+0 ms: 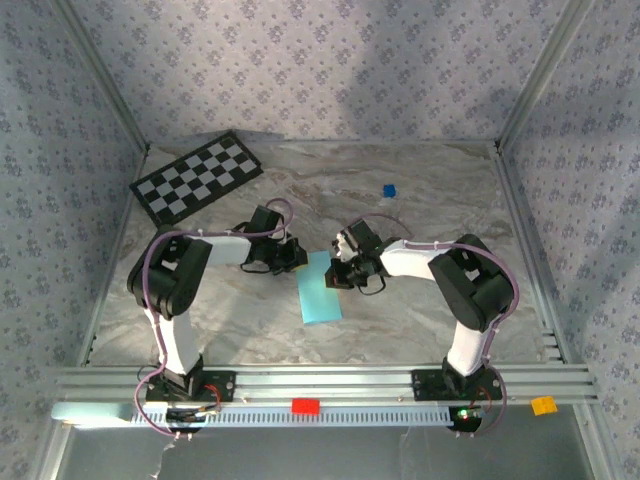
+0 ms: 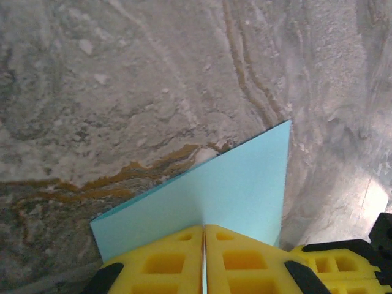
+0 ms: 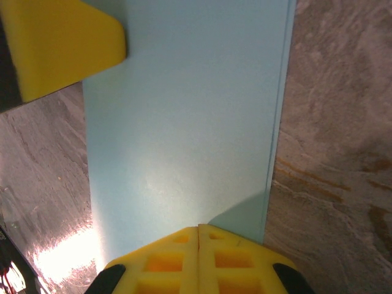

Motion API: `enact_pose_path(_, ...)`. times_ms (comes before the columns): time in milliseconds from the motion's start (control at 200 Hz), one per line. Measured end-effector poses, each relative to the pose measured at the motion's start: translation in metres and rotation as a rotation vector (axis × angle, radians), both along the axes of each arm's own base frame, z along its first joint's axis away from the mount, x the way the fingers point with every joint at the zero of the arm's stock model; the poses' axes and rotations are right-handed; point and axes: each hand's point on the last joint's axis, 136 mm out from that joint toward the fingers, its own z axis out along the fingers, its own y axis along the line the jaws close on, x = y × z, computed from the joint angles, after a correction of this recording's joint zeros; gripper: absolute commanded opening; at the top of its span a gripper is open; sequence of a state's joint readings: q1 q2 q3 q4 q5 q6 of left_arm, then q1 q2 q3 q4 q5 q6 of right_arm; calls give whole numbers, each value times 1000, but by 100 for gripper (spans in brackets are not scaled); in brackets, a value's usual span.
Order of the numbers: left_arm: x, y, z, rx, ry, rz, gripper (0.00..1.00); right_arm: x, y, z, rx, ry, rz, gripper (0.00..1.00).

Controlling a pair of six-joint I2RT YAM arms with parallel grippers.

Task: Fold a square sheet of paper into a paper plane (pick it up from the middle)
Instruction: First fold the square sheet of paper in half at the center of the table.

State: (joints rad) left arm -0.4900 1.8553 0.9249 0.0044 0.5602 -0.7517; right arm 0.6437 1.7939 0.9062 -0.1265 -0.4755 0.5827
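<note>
1. Paper [image 1: 318,288], light blue, lies on the marble surface [image 1: 440,230] near its middle, between the two arms. It shows as a long rectangle, its long sides running away from the arm bases with a slight tilt.
2. Along one long edge, the right wrist view shows a narrow paler strip of paper [image 3: 184,122] peeking out from under the top layer, so the sheet lies doubled over.
3. The left end effector [image 1: 292,257] sits at the paper's far left corner. In its own wrist view the yellow fingers [image 2: 165,266] are pressed together, with only a hairline slit between them. The paper [image 2: 233,190] spreads out ahead from right at their tips. It is clenched; I cannot tell whether it pinches the paper's edge or only rests on it.
4. The right end effector [image 1: 340,272] sits at the paper's right long edge, across from the left one. Its fingers [image 3: 162,263] are clenched tight over the near edge of the paper and cast a small shadow onto it. I cannot tell whether they touch the sheet.
5. One yellow finger of the left end effector [image 3: 61,43] overlaps the paper's far corner in the right wrist view.
6. A checkerboard [image 1: 197,177] lies at the far left of the surface.
7. A small blue cube [image 1: 389,190] sits toward the far right. Both are well apart from the paper.
</note>
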Motion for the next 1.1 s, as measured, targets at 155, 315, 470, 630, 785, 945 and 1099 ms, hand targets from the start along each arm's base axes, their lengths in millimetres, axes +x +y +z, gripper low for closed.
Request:
enact_pose_path(155,3,2,-1,3,-16,10,9,0,0,0,1,-1,0,0)
enact_pose_path(315,8,5,0,-33,-30,33,10,1,1,0,9,-7,0,0)
enact_pose_path(470,18,14,0,-31,-38,68,10,1,0,0,12,-8,0,0)
enact_pose_path(630,26,23,0,-2,-35,101,10,1,1,0,14,-7,0,0)
enact_pose_path(785,41,40,2,52,-38,162,11,1,1,0,14,-8,0,0)
enact_pose_path(945,38,47,25,90,-61,179,13,0,-1,1,10,-3,-2,0)
enact_pose_path(1099,22,26,68,57,-138,113,13,-1,-3,1,4,4,-5,0)
